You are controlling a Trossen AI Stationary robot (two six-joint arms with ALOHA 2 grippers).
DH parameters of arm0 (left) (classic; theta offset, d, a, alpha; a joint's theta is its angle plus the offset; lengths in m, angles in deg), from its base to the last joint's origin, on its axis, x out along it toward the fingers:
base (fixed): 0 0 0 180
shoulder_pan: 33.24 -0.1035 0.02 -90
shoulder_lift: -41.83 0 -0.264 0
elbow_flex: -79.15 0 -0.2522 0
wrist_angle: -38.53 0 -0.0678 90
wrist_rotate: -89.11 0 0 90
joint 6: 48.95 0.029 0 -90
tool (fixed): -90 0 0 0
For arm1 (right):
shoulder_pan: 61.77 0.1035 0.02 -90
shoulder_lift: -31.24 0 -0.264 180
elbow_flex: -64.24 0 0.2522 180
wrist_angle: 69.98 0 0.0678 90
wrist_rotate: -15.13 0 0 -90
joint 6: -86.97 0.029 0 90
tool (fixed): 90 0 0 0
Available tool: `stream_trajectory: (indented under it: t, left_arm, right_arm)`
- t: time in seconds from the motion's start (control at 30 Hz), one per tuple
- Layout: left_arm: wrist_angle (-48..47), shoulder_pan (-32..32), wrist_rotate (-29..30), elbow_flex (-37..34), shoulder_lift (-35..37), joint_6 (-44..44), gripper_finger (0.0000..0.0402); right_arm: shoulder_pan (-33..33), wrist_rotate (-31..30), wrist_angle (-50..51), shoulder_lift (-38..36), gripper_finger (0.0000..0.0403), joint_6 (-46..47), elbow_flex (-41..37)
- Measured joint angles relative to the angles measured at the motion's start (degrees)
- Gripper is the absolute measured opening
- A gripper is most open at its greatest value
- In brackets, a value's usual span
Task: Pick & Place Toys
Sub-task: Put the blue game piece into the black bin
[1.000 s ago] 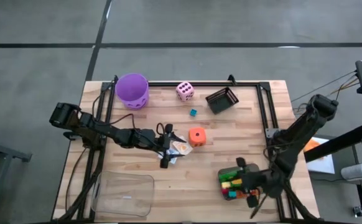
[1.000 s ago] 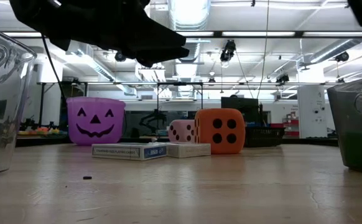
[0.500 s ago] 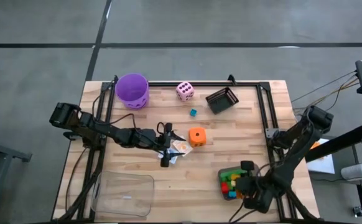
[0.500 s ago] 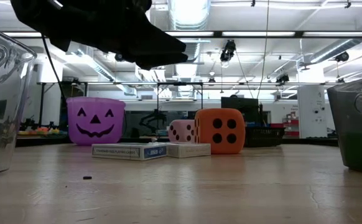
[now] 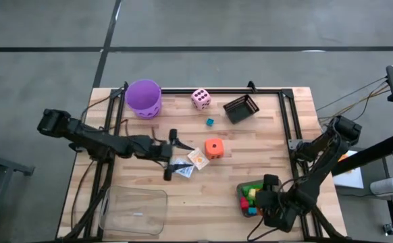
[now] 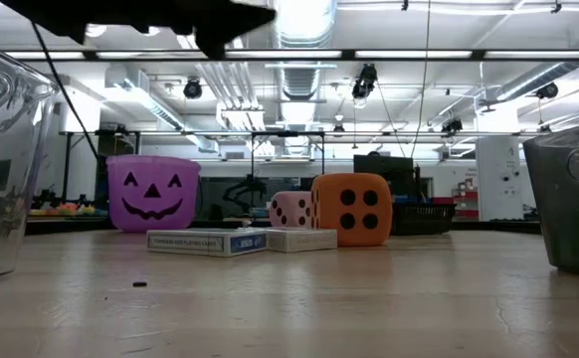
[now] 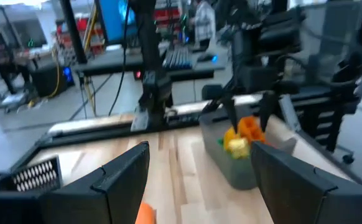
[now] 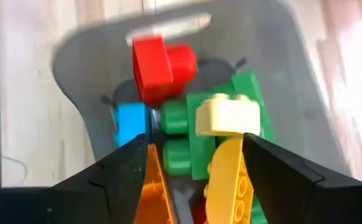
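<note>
Looking down on the bench [image 5: 250, 142], we see our right hand [image 5: 269, 200] hanging over the grey tray [image 5: 267, 181] at the near right corner, its fingers spread apart with nothing between them. Through the right wrist view the tray holds a heap of bricks: a red brick [image 8: 161, 66], a blue brick [image 8: 130, 123], a green brick [image 8: 187, 134], a pale yellow brick [image 8: 226, 117] resting on the green one, a yellow brick [image 8: 227, 183] and an orange brick [image 8: 158, 193].

Our left hand [image 5: 169, 155] sits near the middle of the bench, raised above the wood, its fingers wide and empty. Just to its right lie two card packs [image 5: 191, 163], side by side on the bench, and the orange die [image 5: 214, 148] stands just right of them. The pink die [image 5: 200, 98] stands at the far edge, with the purple bucket [image 5: 144, 98] to its left and a black basket [image 5: 241, 108] to its right. A small teal brick [image 5: 210, 122] lies alone between the pink die and the orange die. A clear bin [image 5: 134, 210] stands at the near left.
</note>
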Motion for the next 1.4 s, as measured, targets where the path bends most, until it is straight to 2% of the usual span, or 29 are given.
stream_trajectory:
  t: [0.13, 0.23, 0.33, 0.47, 0.6, 0.8, 0.97, 1.23, 1.4]
  left_arm:
    - [0.5, 1.3, 0.0, -3.5, 5.7, 0.0, 0.0279]
    - [1.7, 1.5, 0.0, -7.2, 9.5, -0.4, 0.0279]
    - [3.3, 1.5, 0.0, -11.0, 13.0, -1.2, 0.0279]
    - [3.7, 1.3, 0.6, -14.2, 17.9, -2.4, 0.0279]
    - [2.8, 1.3, 5.7, -16.6, 22.2, -2.5, 0.0279]
    - [2.4, 1.3, 14.2, -20.1, 26.5, -5.1, 0.0279]
    - [-0.2, 0.4, 15.2, -20.4, 26.8, -7.8, 0.0279]
    - [-8.4, -0.9, 15.4, -17.7, 26.8, -11.6, 0.0279]
    - [-10.5, -0.9, 15.4, -16.7, 26.8, -11.3, 0.0279]
  right_arm:
    - [1.6, -7.6, -1.9, -2.5, 0.0275, -1.8, 0.3]
    - [3.4, -19.0, -7.2, -3.5, 0.0277, -6.8, 0.1]
    - [4.5, -29.6, -16.4, -3.1, 0.0278, -16.8, 0.0]
    - [3.1, -36.5, -31.1, -1.3, 0.0278, -33.5, -0.6]
    - [-1.9, -36.1, -42.5, 0.5, 0.0278, -44.6, -1.8]
    - [-11.4, -29.4, -43.6, 3.3, 0.0278, -48.2, -2.3]
    - [-18.6, -21.5, -43.5, 4.8, 0.0278, -49.3, -2.7]
    - [-25.8, -14.9, -42.7, 4.0, 0.0278, -53.2, -2.5]
    - [-30.8, -6.1, -30.7, 0.4, 0.0278, -52.3, -1.3]
